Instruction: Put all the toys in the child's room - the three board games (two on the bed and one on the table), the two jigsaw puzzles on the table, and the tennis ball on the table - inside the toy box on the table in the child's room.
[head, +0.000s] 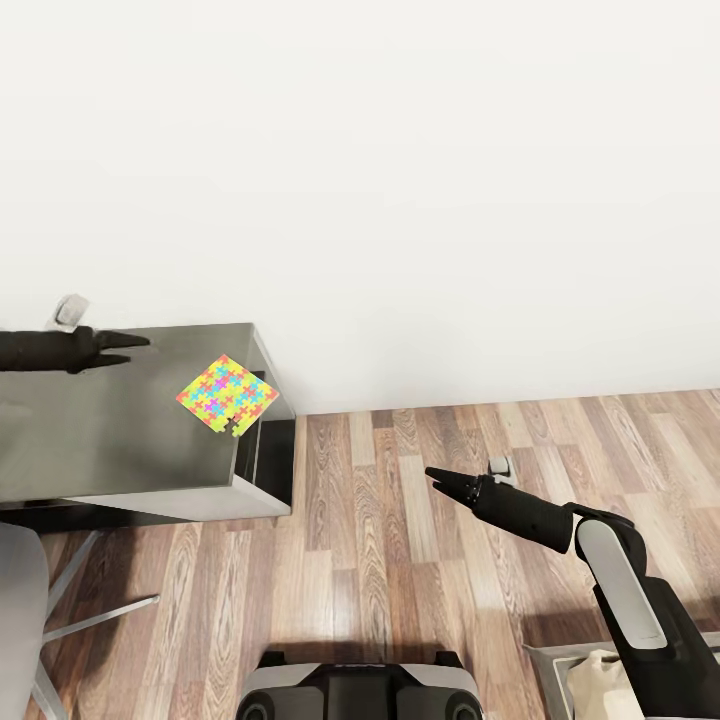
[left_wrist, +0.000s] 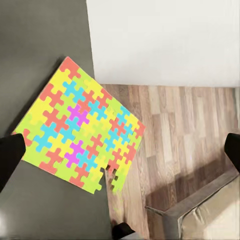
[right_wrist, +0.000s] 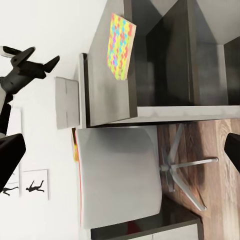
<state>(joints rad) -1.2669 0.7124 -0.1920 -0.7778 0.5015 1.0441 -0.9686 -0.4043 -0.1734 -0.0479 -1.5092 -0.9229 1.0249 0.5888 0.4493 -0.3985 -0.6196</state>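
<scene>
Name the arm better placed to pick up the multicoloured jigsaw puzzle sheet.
Left. The left gripper hovers open over the dark grey tabletop beside the multicoloured jigsaw puzzle sheet; the right gripper hangs over the wood-plank floor.

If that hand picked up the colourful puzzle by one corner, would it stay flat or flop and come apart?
The jigsaw puzzle looks like a thin sheet of interlocking pieces, so it would probably sag, and pieces might separate; one notch along its edge already looks empty. It seems light. One corner overhangs the table edge, so a push could slide it off, yet that overhang may give the left gripper something to pinch.
</scene>
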